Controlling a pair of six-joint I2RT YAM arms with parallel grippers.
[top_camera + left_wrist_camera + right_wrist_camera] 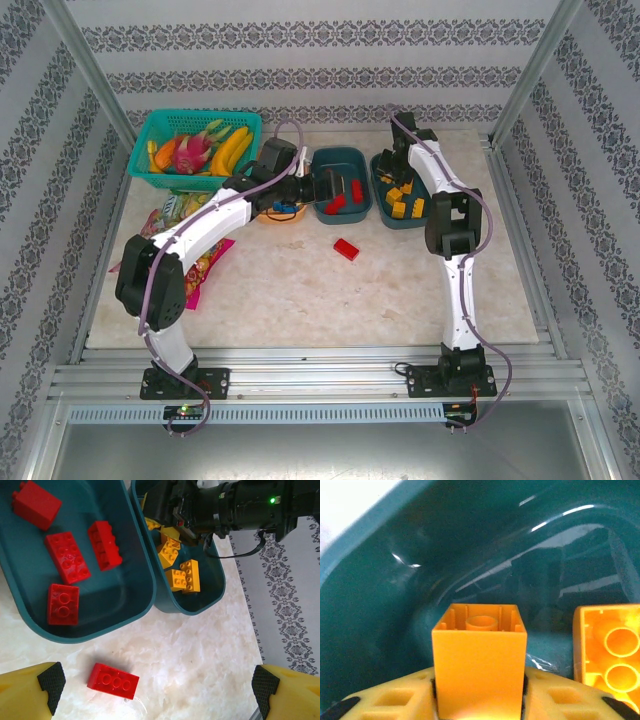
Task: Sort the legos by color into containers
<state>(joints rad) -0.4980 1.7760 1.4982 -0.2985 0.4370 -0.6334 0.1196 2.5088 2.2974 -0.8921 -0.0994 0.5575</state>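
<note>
R gripper (pixel 479 700) opening around yellow brick (pixel 479 655) low in right bin (pixel 380 595); L gripper (pixel 157 692) spread wide, empty.
Loose red brick (pixel 113 681) on marble table (pixel 200 655), just near of mid bin (pixel 125 595), open room all round. Mid and right bin rims touch; 4 reds in mid. Orange bin (pixel 283 212) left of mid, partly under L arm. Fruit basket (pixel 195 148) far left, snack bags (pixel 195 265) at left edge. Patterned walls close in.

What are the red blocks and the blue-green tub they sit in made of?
The red blocks look like hard, glossy plastic: moulded studs, crisp edges. The teal tub also looks like smooth plastic, with soft shine on its curved wall.
</note>
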